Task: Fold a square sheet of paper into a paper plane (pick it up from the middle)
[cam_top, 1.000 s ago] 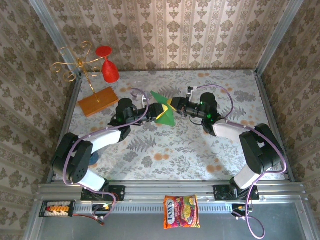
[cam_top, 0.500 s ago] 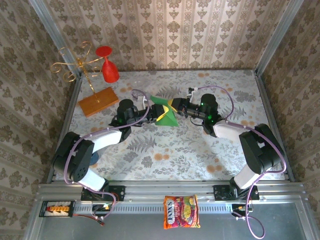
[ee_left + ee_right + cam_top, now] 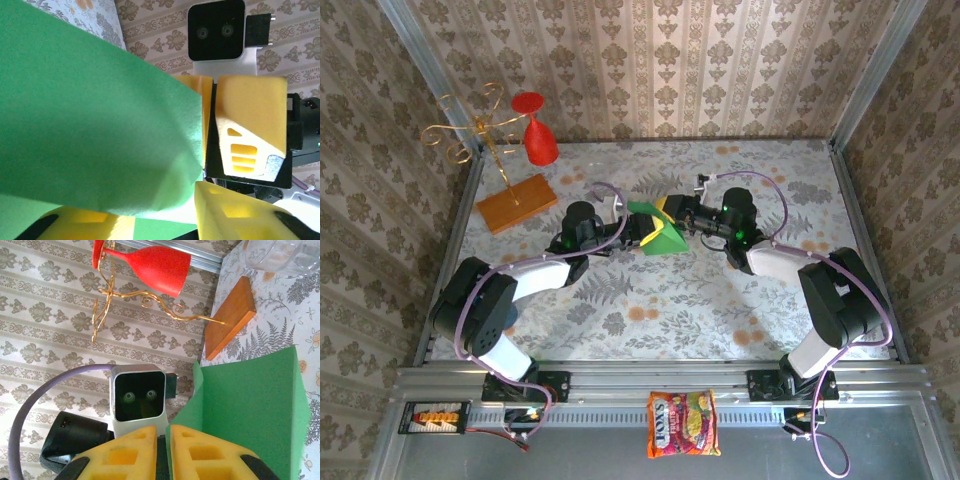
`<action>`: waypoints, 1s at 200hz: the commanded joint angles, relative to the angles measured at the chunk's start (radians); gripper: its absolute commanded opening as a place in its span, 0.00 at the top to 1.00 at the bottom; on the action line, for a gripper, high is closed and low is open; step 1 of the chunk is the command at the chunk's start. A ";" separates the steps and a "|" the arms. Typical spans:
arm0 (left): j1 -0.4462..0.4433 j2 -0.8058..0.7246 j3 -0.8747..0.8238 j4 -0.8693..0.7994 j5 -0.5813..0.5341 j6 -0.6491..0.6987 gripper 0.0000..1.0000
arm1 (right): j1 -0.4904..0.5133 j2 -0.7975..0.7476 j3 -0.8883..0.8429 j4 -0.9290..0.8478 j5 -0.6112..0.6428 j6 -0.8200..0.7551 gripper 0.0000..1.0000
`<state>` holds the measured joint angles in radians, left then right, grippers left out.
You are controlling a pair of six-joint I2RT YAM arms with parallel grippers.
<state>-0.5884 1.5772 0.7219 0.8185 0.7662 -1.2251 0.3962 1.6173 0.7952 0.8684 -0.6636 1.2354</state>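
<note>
Green sheet of paper, partly folded, sitting over far-middle of bench, between both claws. Right claw clenching on sheet's right edge. Left claw meeting sheet from left, fingers lying either side of paper; cannot tell whether gripping or released. Orange-brown board lying far left, gold wire stand rising from it, red goblet hanging beside. Snack packet lying at near edge, between arm bases
</note>
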 commanded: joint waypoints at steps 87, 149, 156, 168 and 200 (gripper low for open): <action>0.028 0.010 0.001 0.003 -0.010 0.053 0.86 | -0.036 -0.055 -0.002 -0.059 -0.002 -0.026 0.70; 0.056 -0.053 0.010 -0.232 -0.026 0.205 0.87 | -0.083 -0.196 0.022 -0.440 0.106 -0.244 0.50; 0.059 -0.074 0.023 -0.316 -0.039 0.261 0.87 | -0.088 -0.212 0.022 -0.483 0.124 -0.270 0.49; 0.059 -0.117 0.061 -0.494 -0.085 0.387 0.87 | -0.097 -0.243 0.020 -0.557 0.156 -0.310 0.48; 0.030 -0.175 0.268 -1.134 -0.401 0.763 0.87 | -0.110 -0.310 0.019 -0.696 0.247 -0.395 0.47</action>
<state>-0.5396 1.4605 0.8307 0.1844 0.6117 -0.8150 0.2947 1.3647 0.7910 0.3393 -0.5182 0.9558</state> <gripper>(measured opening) 0.129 0.523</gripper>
